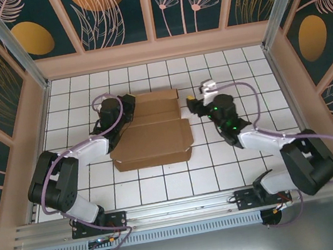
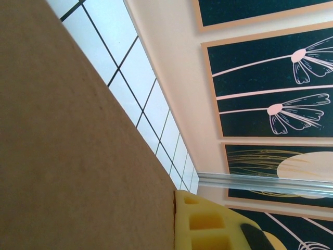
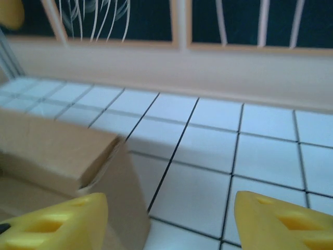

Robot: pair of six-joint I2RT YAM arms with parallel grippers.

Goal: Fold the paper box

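The left tool (image 1: 124, 106) is clenched, apparently pinching the far-left flap of the paper box (image 1: 153, 143), which lies on the counter (image 1: 224, 166) between both tools, its long panels running side to side; the right tool (image 1: 193, 100) stands released, the raised flap's end just to its left

The right fingers (image 3: 276, 221) and the paper box (image 3: 57, 151) look blurred, cut off at the view's edges.

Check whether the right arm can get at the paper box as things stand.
Probably yes: the right hand is open, close beside the paper box on its right side, and nothing stands between them.
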